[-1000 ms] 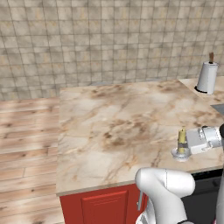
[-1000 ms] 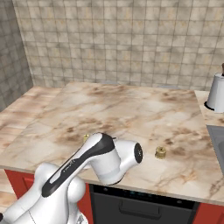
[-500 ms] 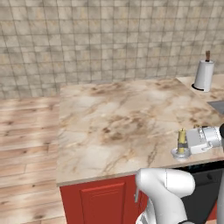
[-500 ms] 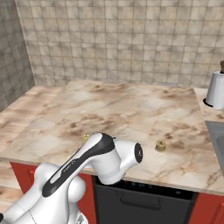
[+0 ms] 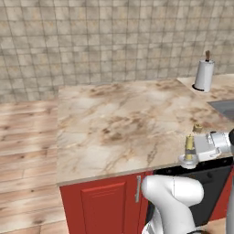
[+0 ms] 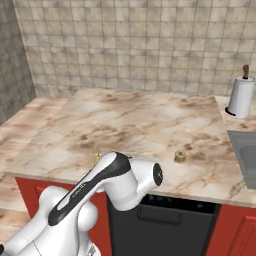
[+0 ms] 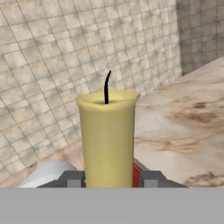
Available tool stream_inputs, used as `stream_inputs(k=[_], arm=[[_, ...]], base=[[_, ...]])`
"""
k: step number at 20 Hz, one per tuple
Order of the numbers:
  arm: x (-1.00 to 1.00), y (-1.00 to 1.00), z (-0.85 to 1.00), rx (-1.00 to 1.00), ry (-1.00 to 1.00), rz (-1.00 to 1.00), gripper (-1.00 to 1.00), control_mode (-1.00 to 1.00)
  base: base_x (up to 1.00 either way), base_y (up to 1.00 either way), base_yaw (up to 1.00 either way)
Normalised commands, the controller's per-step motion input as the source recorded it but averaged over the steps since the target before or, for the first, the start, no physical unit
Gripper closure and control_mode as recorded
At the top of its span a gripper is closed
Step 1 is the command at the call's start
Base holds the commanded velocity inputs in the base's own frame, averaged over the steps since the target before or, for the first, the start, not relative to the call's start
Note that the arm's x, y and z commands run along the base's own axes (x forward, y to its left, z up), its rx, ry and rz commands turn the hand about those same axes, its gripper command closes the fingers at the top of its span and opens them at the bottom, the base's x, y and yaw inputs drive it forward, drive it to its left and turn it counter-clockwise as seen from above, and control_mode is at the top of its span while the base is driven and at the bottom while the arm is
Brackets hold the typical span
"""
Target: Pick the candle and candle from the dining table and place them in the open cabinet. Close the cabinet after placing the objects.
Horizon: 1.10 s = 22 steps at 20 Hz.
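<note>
I have my gripper (image 5: 195, 151) closed on the stick candle (image 5: 189, 147), which stands upright on its clear round dish (image 5: 188, 161). In the left base view the candle sits just beyond the front edge of the dining table (image 5: 119, 123), near the table's right end, with the dish level with the stone top's rim; I cannot tell whether the dish touches the edge. In the hand view the stick candle (image 7: 107, 140) rises straight up between my two dark fingertips (image 7: 72, 179), its black wick curling at the top, with the tiled wall behind it and the marbled top off to the right.

The small squat candle (image 6: 180, 157) stands on the table top near the front edge in the right base view, well apart from the stick candle. In the left base view it (image 5: 197, 128) shows just behind my hand.

A paper-towel roll (image 5: 204, 75) stands at the far right corner by the wall. Below the table top a red cupboard door (image 5: 107, 208) with a short handle faces front.
</note>
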Motion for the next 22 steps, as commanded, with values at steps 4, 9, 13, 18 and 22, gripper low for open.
stream_inputs(k=[4, 9, 13, 18, 22], arm=[[0.0, 0.0, 0.0, 0.0, 0.0, 0.0, 1.0, 1.0], [0.0, 0.0, 0.0, 0.0, 0.0, 0.0, 1.0, 1.0], [0.0, 0.0, 0.0, 0.0, 0.0, 0.0, 1.0, 1.0], [0.0, 0.0, 0.0, 0.0, 0.0, 0.0, 1.0, 1.0], [0.0, 0.0, 0.0, 0.0, 0.0, 0.0, 1.0, 1.0]], base=[[-0.01, -0.02, -0.73], [0.0, 0.0, -0.87], [0.0, 0.0, -0.91], [0.0, 0.0, -0.92], [0.02, 0.0, -0.91]])
